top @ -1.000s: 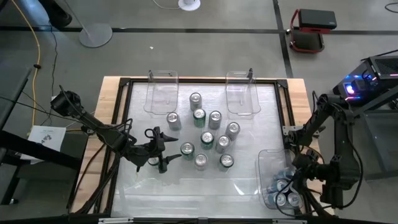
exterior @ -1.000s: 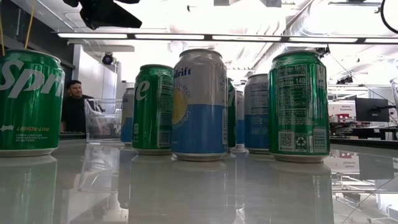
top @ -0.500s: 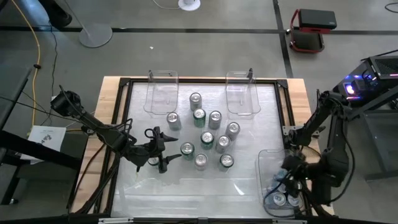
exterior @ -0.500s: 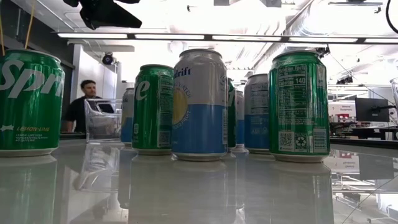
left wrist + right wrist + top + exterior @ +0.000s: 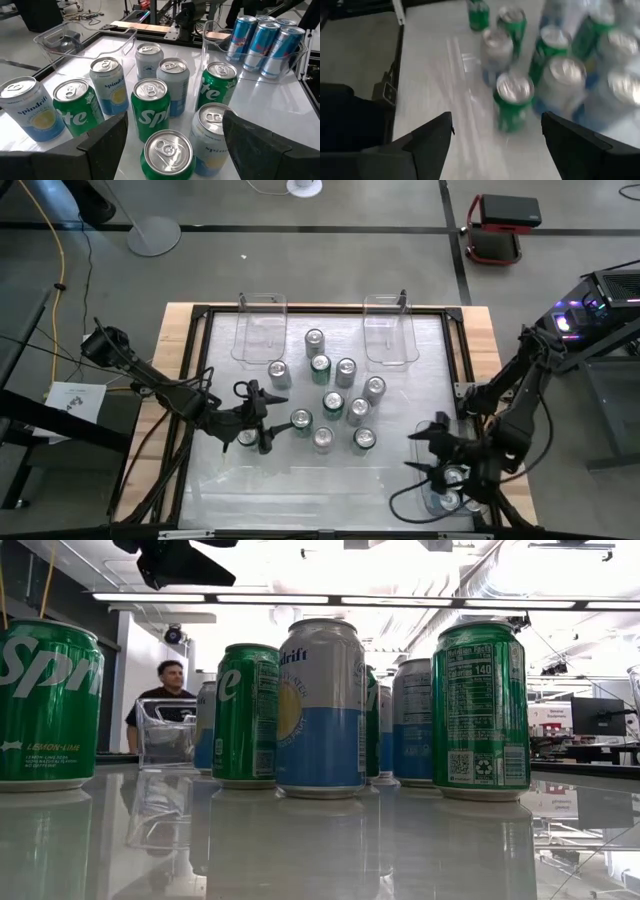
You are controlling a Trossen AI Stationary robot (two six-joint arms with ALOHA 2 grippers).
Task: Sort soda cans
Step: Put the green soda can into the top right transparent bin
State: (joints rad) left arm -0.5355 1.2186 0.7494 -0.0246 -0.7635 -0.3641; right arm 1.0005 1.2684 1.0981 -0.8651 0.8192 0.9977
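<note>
Hidden: the right wrist view is smeared, so its soda cans read only as green and silver shapes; a green can sits half-covered under the left gripper.
Changed: the right gripper has swung out from over the near-right clear bin toward the table's middle; the left arm has not shifted; the person behind the table has walked on (now beside the far bin).
Left gripper: fingers spread wide, empty, hovering at the cluster's left edge.
Right gripper: fingers spread wide, empty, touching nothing.
Cans: cluster upright mid-table; blue ones stand in the near-right bin.
</note>
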